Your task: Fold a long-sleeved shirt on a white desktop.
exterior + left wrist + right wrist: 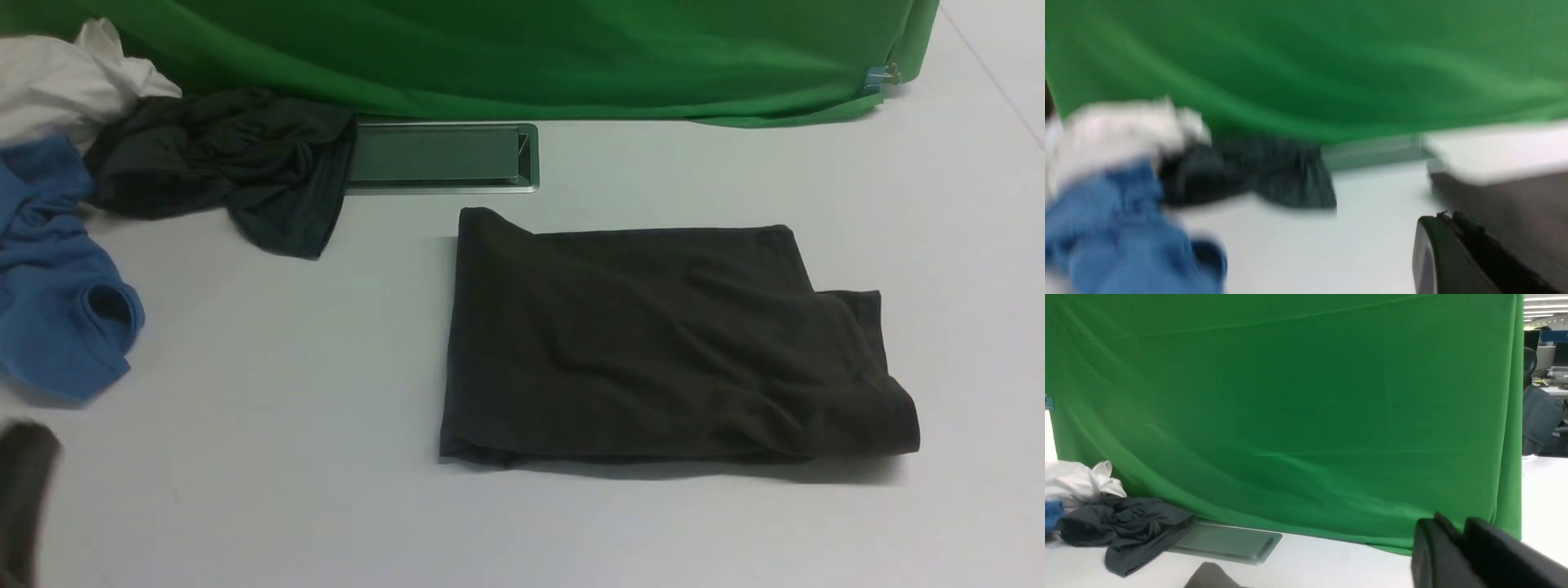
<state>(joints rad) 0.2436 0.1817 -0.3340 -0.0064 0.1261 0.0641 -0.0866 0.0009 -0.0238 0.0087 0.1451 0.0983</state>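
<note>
Front view: long-sleeved shirt lies folded, right of centre on the tabletop, long axis left–right, loose end right. I'd tuck that end square, judging the fold nearly done. Left jaws shut, empty; right jaws narrow, holding nothing.

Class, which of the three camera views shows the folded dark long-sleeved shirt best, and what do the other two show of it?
The front view: the long-sleeved shirt lies there whole, a folded rectangle on the white desktop. The right wrist view catches only a corner at its lower edge. The left wrist view is blurred and shows just one dark side.
</note>
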